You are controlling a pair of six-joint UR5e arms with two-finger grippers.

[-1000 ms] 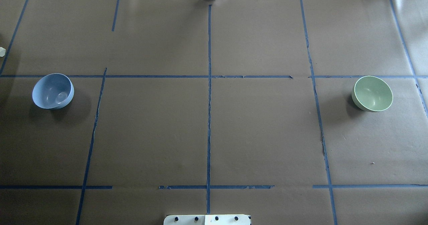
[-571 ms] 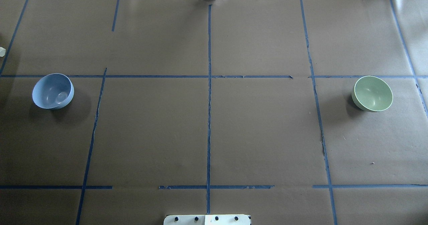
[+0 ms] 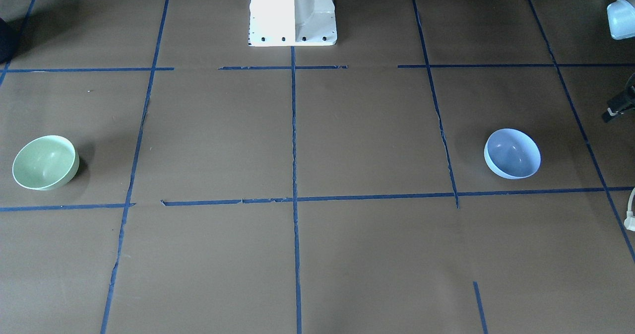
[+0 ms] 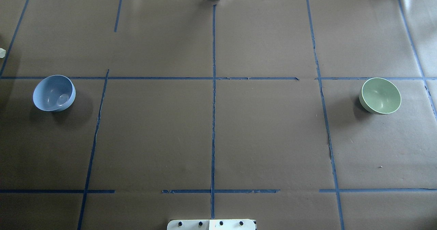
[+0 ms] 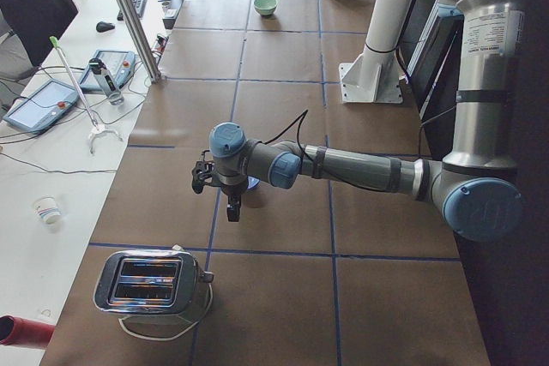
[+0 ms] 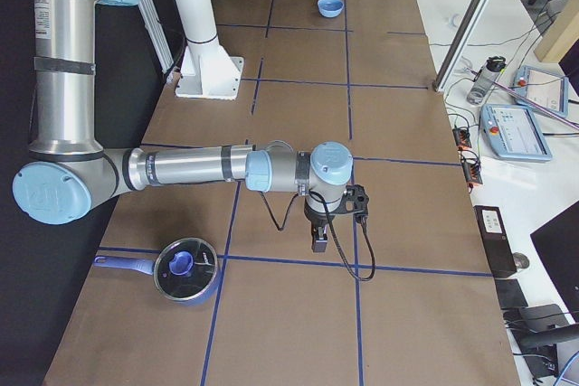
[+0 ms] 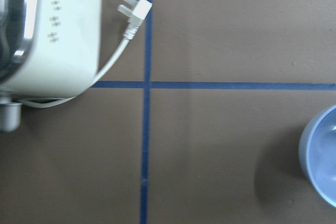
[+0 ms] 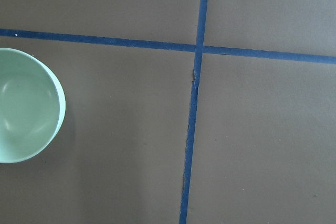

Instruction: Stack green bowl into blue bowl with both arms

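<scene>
- From overhead, the blue bowl (image 4: 54, 93) stands upright at the left of the table (image 4: 218, 137) and the green bowl (image 4: 380, 96) at its right, well apart.
- The side views, unlike the overhead one, show the left arm (image 5: 343, 167) and the right arm (image 6: 190, 167). Each is stretched out over the table with its jaws pointing down. I cannot tell how far the jaws are open.
- The left wrist view adds a toaster (image 7: 52, 30) and its plug (image 7: 135, 10) near the blue bowl.
- The right-end view adds a lidded pot (image 6: 185, 270).
</scene>
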